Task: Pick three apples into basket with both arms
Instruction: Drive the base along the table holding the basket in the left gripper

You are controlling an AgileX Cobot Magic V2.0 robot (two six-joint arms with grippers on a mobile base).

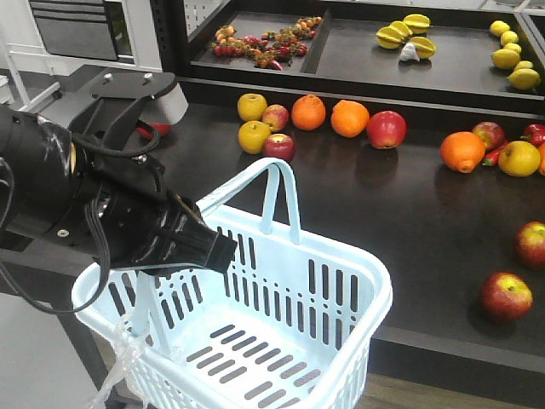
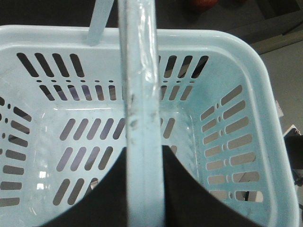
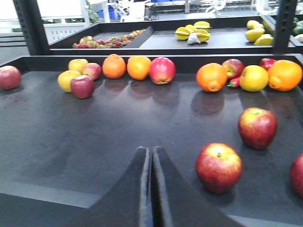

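While the left gripper (image 2: pixel 144 156) is clamping the basket (image 1: pixel 294 268) by its handle (image 2: pixel 141 94), the right gripper (image 3: pixel 149 150) is hovering with fingers pressed together, gripping nothing. The apples (image 3: pixel 218 168) are sitting right of the empty basket; probably firm, smooth and roll-prone, so pinching across the middle is looking safest.

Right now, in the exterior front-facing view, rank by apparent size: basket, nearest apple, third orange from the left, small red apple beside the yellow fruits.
1. basket, by far.
2. nearest apple; it sits closer to the camera.
3. third orange.
4. small red apple.
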